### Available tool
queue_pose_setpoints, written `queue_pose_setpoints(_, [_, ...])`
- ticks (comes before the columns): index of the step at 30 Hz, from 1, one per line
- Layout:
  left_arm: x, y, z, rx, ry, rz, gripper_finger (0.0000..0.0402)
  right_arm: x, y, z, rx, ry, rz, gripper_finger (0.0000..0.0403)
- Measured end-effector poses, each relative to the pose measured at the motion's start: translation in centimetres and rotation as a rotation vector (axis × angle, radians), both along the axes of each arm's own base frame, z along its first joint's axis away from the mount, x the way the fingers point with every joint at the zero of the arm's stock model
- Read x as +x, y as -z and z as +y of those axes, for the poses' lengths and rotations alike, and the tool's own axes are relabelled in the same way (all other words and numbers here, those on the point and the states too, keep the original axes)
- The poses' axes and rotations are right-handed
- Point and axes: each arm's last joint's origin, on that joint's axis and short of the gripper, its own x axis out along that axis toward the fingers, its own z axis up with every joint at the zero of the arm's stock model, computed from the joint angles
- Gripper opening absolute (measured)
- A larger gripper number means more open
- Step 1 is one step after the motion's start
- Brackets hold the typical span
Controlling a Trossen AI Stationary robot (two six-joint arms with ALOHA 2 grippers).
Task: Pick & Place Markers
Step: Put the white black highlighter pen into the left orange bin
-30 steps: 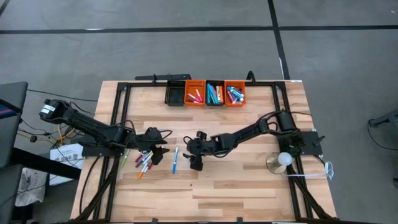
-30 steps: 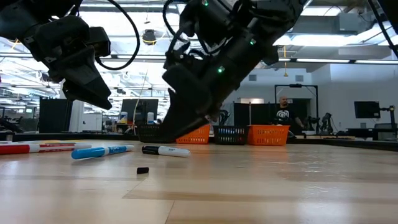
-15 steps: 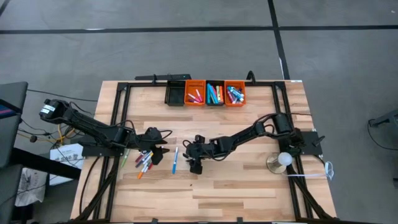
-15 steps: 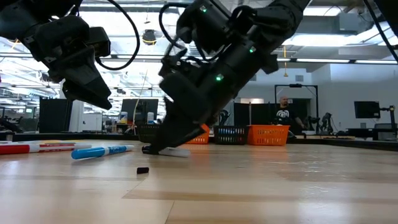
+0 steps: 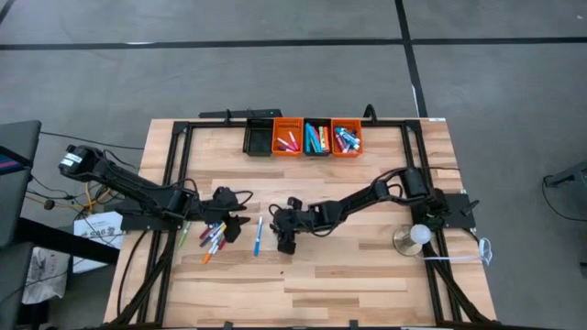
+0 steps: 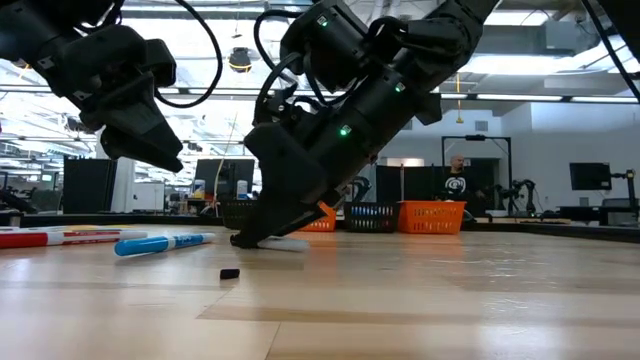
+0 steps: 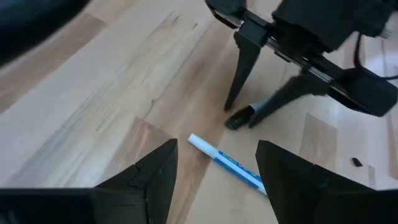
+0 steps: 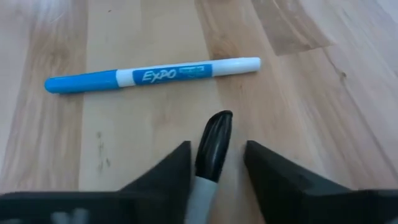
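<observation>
Two claws work mid-counter (image 5: 367,275). Right claw (image 8: 214,163) is low on the wood, fingers apart around a black-capped marker (image 8: 212,146) lying flat, not clamped; blue marker (image 8: 149,75) lies just beside. Left claw (image 7: 214,165) hovers apart, empty, above loose markers (image 5: 213,238). More fill the bins (image 5: 303,137)
</observation>
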Motion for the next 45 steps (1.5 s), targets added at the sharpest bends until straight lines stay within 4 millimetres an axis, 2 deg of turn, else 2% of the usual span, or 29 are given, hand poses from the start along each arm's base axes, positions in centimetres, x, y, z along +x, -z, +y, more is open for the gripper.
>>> queue_pose_setpoints(6, [0.0, 0.0, 0.0, 0.000, 0.002, 0.000, 0.0214, 0.1, -0.1, -0.9, 0.021, 0.007, 0.005, 0.0027])
queue_pose_setpoints(14, [0.0, 0.0, 0.0, -0.001, 0.002, -0.002, 0.0214, -0.2, -2.0, -2.2, 0.020, 0.023, 0.012, 0.0036])
queue_pose_setpoints(17, [0.0, -0.1, -0.1, -0.004, 0.002, -0.008, 0.0214, -0.6, -3.0, -2.7, -0.034, 0.020, 0.018, 0.0029])
queue_pose_setpoints(20, [0.1, -0.1, -0.1, -0.006, 0.002, -0.014, 0.0214, -0.4, -5.0, -4.1, -0.077, 0.037, -0.038, 0.0029])
queue_pose_setpoints(26, [0.1, -0.2, -0.1, -0.008, 0.002, -0.020, 0.0214, -0.8, -9.0, -8.7, -0.107, 0.122, -0.125, 0.0029])
queue_pose_setpoints(29, [0.1, -0.2, -0.1, -0.008, 0.002, -0.020, 0.0214, -1.4, -11.6, -12.0, -0.123, 0.191, -0.192, 0.0032])
queue_pose_setpoints(32, [0.1, -0.2, -0.1, -0.008, 0.002, -0.020, 0.0214, -2.4, -13.2, -15.4, -0.125, 0.258, -0.226, 0.0032])
queue_pose_setpoints(39, [0.1, -0.2, 0.0, 0.005, -0.008, -0.025, 0.0214, -3.5, -14.5, -22.9, -0.041, 0.366, -0.321, 0.0034])
queue_pose_setpoints(42, [0.1, -0.2, 0.0, 0.008, -0.011, -0.026, 0.0214, -4.1, -14.1, -25.3, 0.013, 0.401, -0.318, 0.0034])
queue_pose_setpoints(45, [0.1, -0.2, 0.0, 0.010, -0.011, -0.027, 0.0214, -3.9, -13.9, -27.2, 0.054, 0.428, -0.344, 0.0032])
